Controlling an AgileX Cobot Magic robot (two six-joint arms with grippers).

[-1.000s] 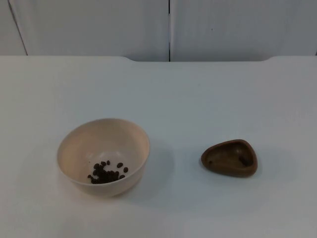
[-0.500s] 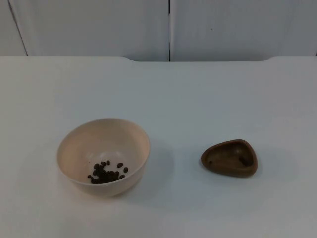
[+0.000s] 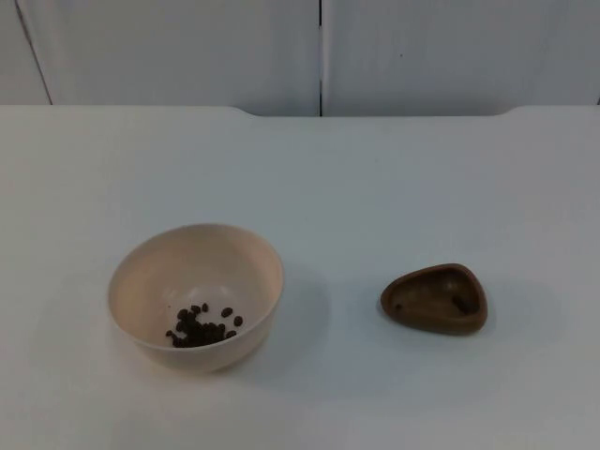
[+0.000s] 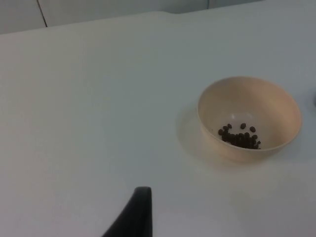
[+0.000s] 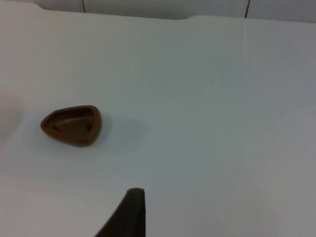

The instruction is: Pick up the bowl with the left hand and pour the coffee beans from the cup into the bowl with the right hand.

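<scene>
Nothing to read anywhere here, honestly. The cream bowl [image 3: 195, 295] has plain sides with no logo or print, the little brown cup [image 3: 434, 298] is bare too, and the white table [image 3: 375, 187] and grey partition wall [image 3: 187, 52] carry no labels, numbers or signs.

The white surface [image 3: 375, 178] runs back to a grey partition wall [image 3: 187, 52]. Two items rest directly on it, well apart. A cream bowl [image 3: 196, 295] stands upright toward the left arm's side, with a small cluster of coffee beans [image 3: 201, 326] in its bottom. A brown, rounded-triangular cup [image 3: 435, 298] sits toward the right arm's side, opening upward.
</scene>
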